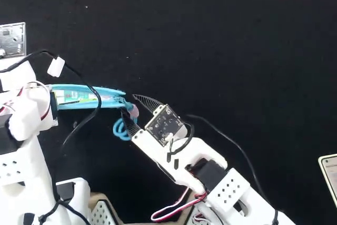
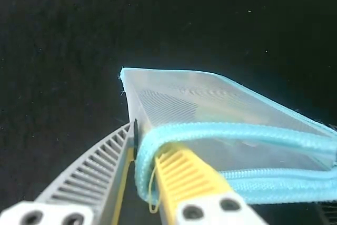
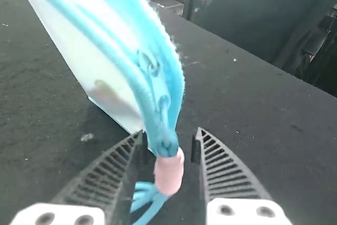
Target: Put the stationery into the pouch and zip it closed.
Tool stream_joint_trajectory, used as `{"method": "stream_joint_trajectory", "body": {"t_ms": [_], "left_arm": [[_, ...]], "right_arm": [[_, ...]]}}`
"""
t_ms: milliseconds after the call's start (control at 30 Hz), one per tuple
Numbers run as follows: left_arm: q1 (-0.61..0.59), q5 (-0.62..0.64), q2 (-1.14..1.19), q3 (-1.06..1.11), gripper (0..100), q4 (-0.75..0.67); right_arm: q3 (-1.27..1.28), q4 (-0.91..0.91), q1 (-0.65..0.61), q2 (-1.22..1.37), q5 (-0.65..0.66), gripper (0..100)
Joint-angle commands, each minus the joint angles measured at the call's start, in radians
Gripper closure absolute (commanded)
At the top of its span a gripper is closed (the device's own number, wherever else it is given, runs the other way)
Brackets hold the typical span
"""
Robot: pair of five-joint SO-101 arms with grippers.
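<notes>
A light-blue mesh pouch (image 1: 87,97) hangs stretched above the black table, with stationery showing faintly through its side. My left gripper (image 1: 51,98) is shut on the pouch's one end; in the left wrist view the blue rim (image 2: 210,130) is pinched between the fingers of that gripper (image 2: 145,140). At the other end, my right gripper (image 1: 130,107) stands open around the zip end. The pink zipper pull (image 3: 168,172) hangs between the right gripper's (image 3: 168,133) fingers, touching neither. A blue cord loop (image 1: 121,129) dangles below the pull.
The left arm's grey camera board shows at the far left edge and a white card (image 1: 330,175) lies at the right edge. A black cable with a white connector (image 1: 56,67) arcs over the left arm. The table (image 1: 226,51) is black cloth.
</notes>
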Motion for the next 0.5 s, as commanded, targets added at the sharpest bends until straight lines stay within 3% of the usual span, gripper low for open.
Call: {"method": "stream_joint_trajectory", "body": {"t_ms": [0,200,467], "left_arm": [[-0.002,0.009,-0.005,-0.012,97,-0.003],[-0.002,0.009,-0.006,-0.012,97,-0.003],[-0.002,0.009,-0.002,-0.012,97,-0.003]], "right_arm": [[-0.068,-0.025,-0.008,0.101,0.002,85.1],[-0.196,-0.025,-0.005,0.302,0.002,88.3],[-0.189,-0.015,-0.002,0.232,0.003,94.3]]}}
